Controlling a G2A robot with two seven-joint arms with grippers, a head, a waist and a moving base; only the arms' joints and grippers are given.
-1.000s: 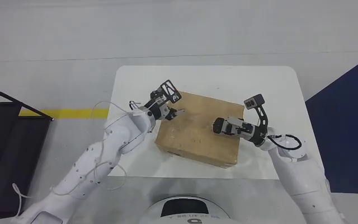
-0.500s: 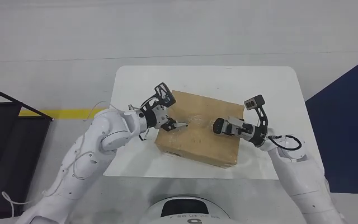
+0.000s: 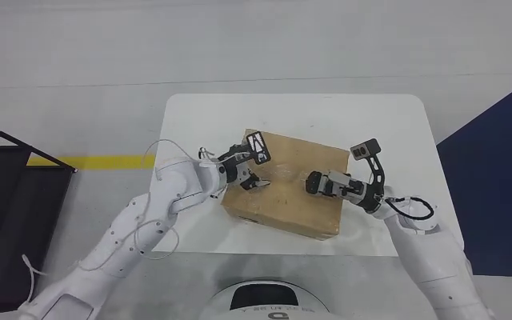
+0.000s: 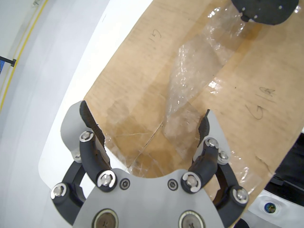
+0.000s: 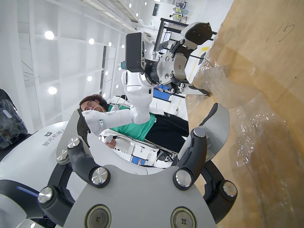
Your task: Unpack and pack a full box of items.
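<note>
Brown corrugated cardboard makes up the large closed shipping box (image 3: 282,192), which sits on the white rectangular counter (image 3: 320,112). It lies near the counter's middle and toward the robot's side, turned askew to the counter's edges. Its top flaps lie shut and meet at a centre seam. A strip of clear plastic packing tape (image 4: 190,77) runs along that seam, wrinkled and bunched up off the cardboard for much of its length. Flatter tape covers the seam end nearest the left arm. A few pen marks are scribbled on the top flaps.

The left end effector (image 3: 258,182) sits over the box top at the side nearest the left arm. Its two fingers are spread wide apart and nothing is held between them. In the left wrist view the left end effector (image 4: 144,111) straddles the seam end, one fingertip just beside the bunched tape and the other near the box's edge. In the right wrist view, one of its fingertips (image 5: 204,93) meets the tape at the box top.

The right end effector (image 3: 310,182) lies over the opposite part of the box top, pointing toward the left one. Its fingers are likewise spread and grip nothing. One of its black finger pads (image 4: 263,1) sits at the far end of the tape strip.
</note>
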